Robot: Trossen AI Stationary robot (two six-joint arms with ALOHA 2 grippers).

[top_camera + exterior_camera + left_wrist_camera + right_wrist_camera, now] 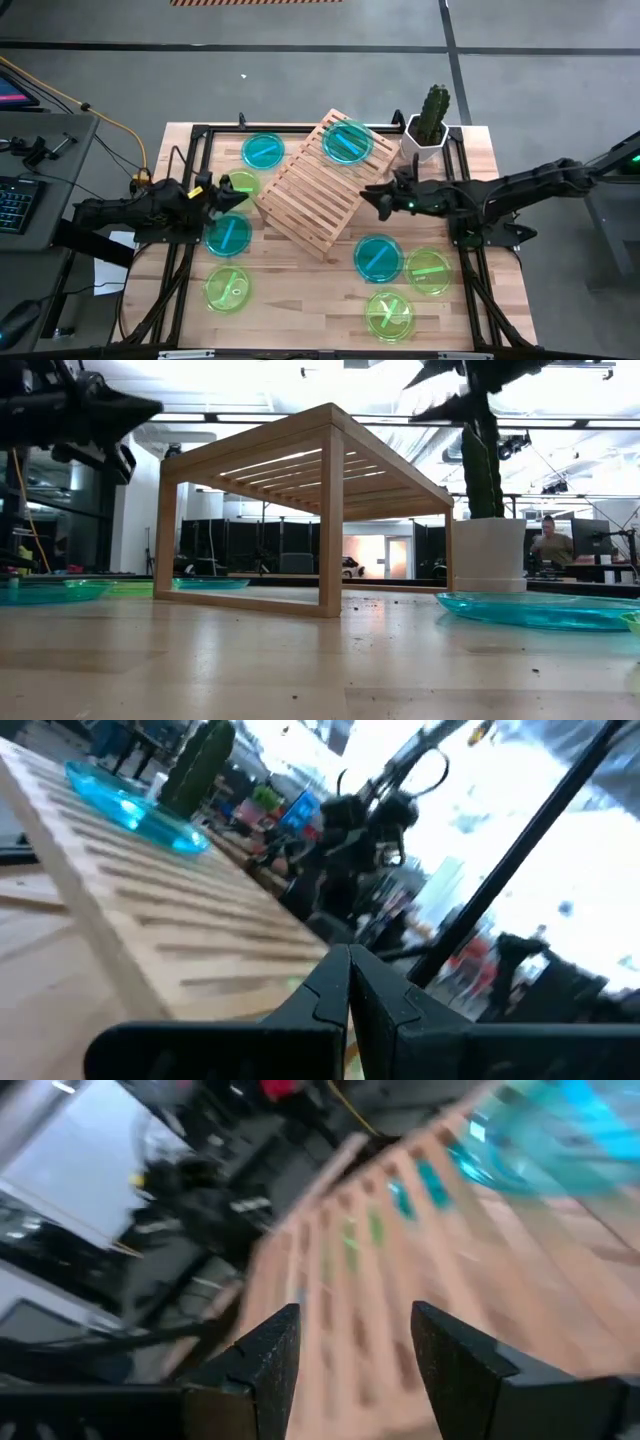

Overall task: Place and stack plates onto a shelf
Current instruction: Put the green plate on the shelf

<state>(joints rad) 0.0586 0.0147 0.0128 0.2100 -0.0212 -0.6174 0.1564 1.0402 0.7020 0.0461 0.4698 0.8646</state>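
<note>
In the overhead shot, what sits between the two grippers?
The high view shows the wooden shelf lying between the left gripper and the right gripper, with a teal plate on its far end.

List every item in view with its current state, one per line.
shelf: upright on the table, one plate on top
teal plate: on the shelf's far end
seven other plates: flat on the table, unstacked
left gripper: shut, empty, beside the shelf
right gripper: open, empty, by the shelf
cactus pot: upright
</note>
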